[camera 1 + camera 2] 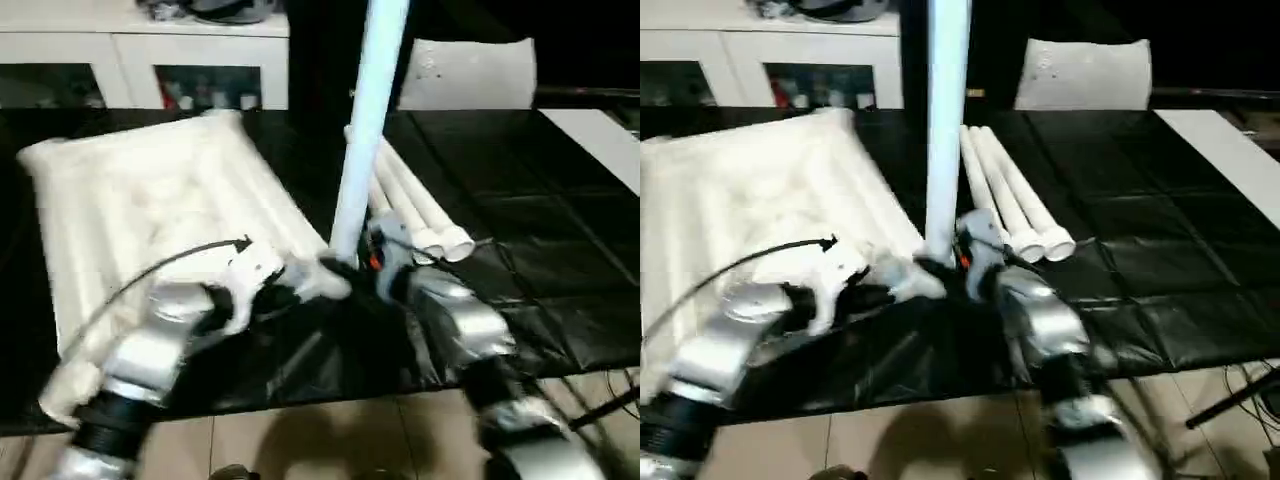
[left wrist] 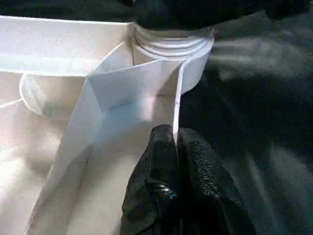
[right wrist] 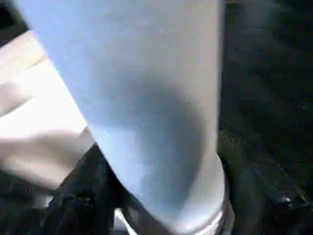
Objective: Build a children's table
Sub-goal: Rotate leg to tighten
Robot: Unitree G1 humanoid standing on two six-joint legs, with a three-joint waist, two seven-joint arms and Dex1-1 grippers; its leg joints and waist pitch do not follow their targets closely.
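Left pincer (image 2: 176,147) pinches table top (image 1: 150,200) rim.

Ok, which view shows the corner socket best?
The left wrist view: the socket sits close up, its threaded ring visible, left gripper pinching the adjoining rib. Head views blur it beside the upright leg; the right wrist view shows mostly leg.

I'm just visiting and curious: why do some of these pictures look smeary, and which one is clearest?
In the eye views, the forearms and table top are smeared by motion, though the upright leg reads clearly. The left wrist view is sharpest, showing the left end effector pinching a rib. In the right wrist view, the leg sits too close and blurs.
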